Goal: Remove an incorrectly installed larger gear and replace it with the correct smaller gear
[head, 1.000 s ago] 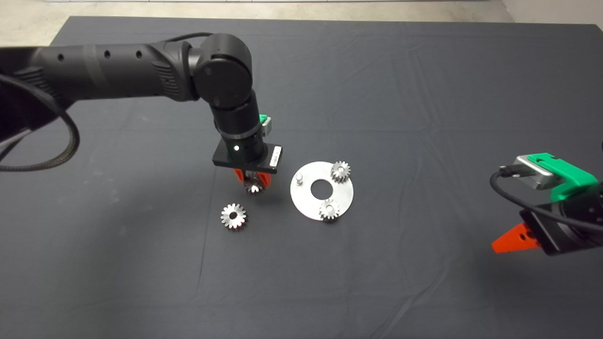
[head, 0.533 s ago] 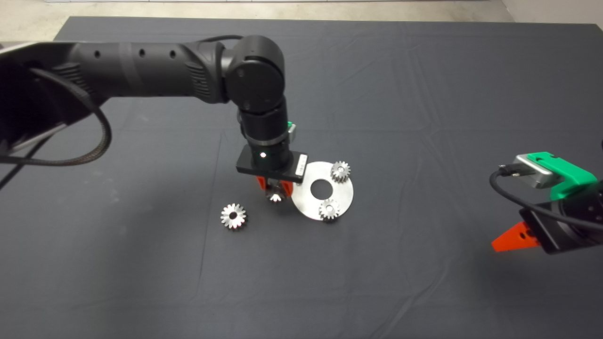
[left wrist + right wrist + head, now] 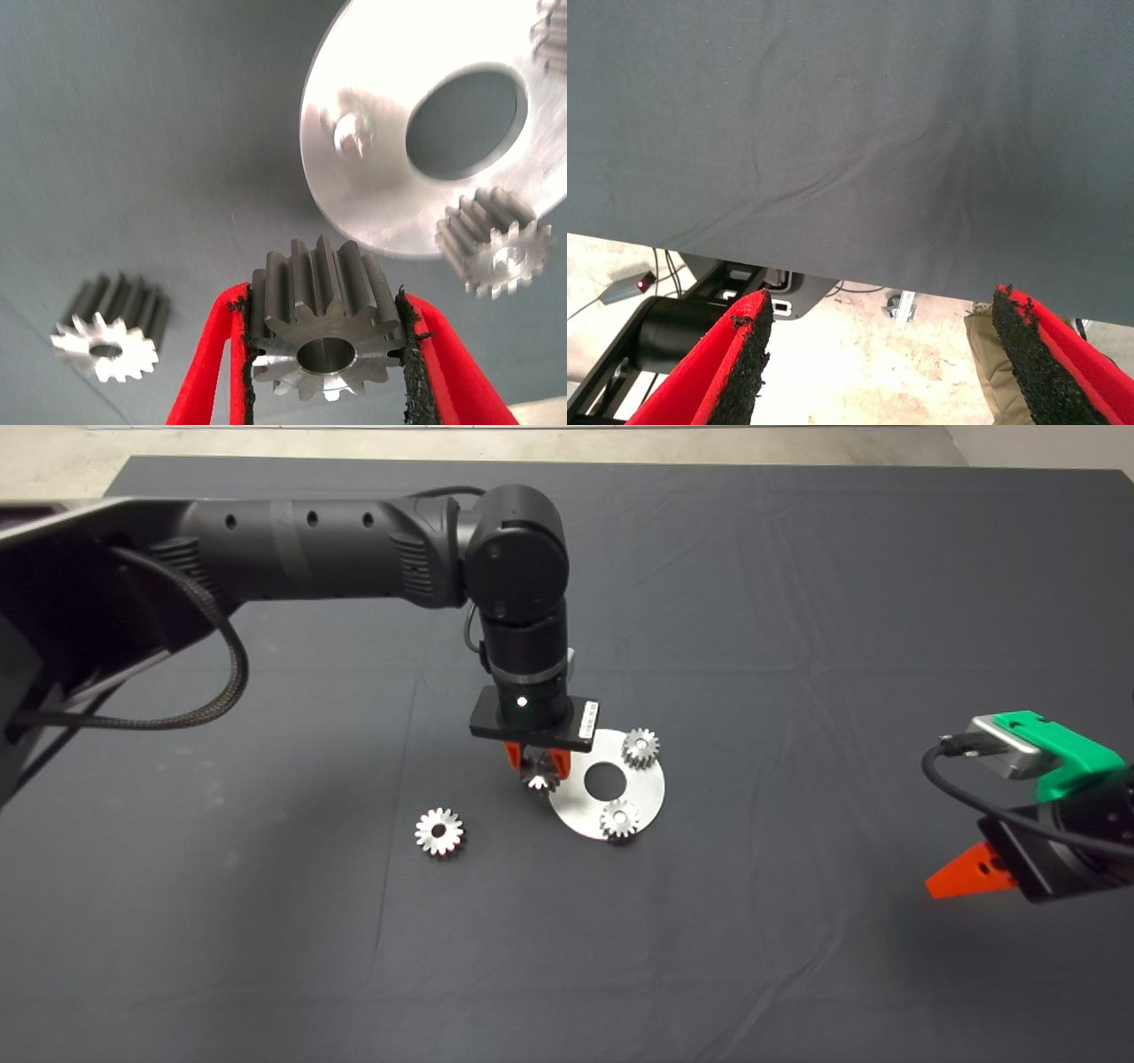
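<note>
My left gripper [image 3: 538, 766] is shut on the smaller gear [image 3: 325, 332], held a little above the mat at the left rim of the round silver plate [image 3: 651, 788]. The pads [image 3: 241, 354] press on the gear's teeth from both sides. In the left wrist view a bare peg [image 3: 354, 137] stands on the plate [image 3: 381, 212] just beyond the held gear. The larger gear [image 3: 439, 832] lies flat on the mat to the left of the plate, also seen as the gear on the mat [image 3: 111, 328]. My right gripper [image 3: 961, 872] waits open at the right edge.
Two small gears [image 3: 640, 747] [image 3: 619, 818] sit on the plate around its centre hole [image 3: 603, 780]. The right wrist view shows the mat's edge [image 3: 833, 266] and floor with a black stand beyond it.
My left arm has carried the smaller gear to the right, from beside the larger gear to the plate's left rim, and now hides the peg in the head view. The right arm has not moved.
</note>
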Motion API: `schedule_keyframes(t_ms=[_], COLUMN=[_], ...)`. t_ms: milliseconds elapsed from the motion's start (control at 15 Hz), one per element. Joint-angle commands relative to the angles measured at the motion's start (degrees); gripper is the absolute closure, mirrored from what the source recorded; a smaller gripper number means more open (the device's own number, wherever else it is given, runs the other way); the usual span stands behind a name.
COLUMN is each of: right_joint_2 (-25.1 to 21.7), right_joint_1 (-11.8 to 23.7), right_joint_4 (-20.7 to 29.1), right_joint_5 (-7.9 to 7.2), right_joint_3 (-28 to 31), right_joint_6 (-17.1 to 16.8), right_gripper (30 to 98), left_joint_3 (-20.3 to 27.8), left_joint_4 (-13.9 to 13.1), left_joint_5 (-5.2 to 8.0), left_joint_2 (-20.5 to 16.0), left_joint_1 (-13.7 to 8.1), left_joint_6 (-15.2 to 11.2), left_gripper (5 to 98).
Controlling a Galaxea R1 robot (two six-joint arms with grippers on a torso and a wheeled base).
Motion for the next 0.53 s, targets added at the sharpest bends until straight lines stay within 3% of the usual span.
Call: schedule_keyframes(t_ms=[0,467], right_joint_2=[0.14,-0.21], right_joint_1=[1.11,1.07], right_joint_4=[-1.45,-1.45], right_joint_5=[0.18,0.01], right_joint_3=[0.18,0.14], right_joint_6=[-0.05,-0.05], right_gripper=[62.5,62.5], left_joint_3=[-1.69,-4.68], left_joint_4=[-0.03,1.29], left_joint_5=[0.01,-1.04], left_joint_2=[0.48,2.94], left_joint_1=[-0.76,2.49], left_joint_6=[1.04,2.53], left_gripper=[73.4,73.7])
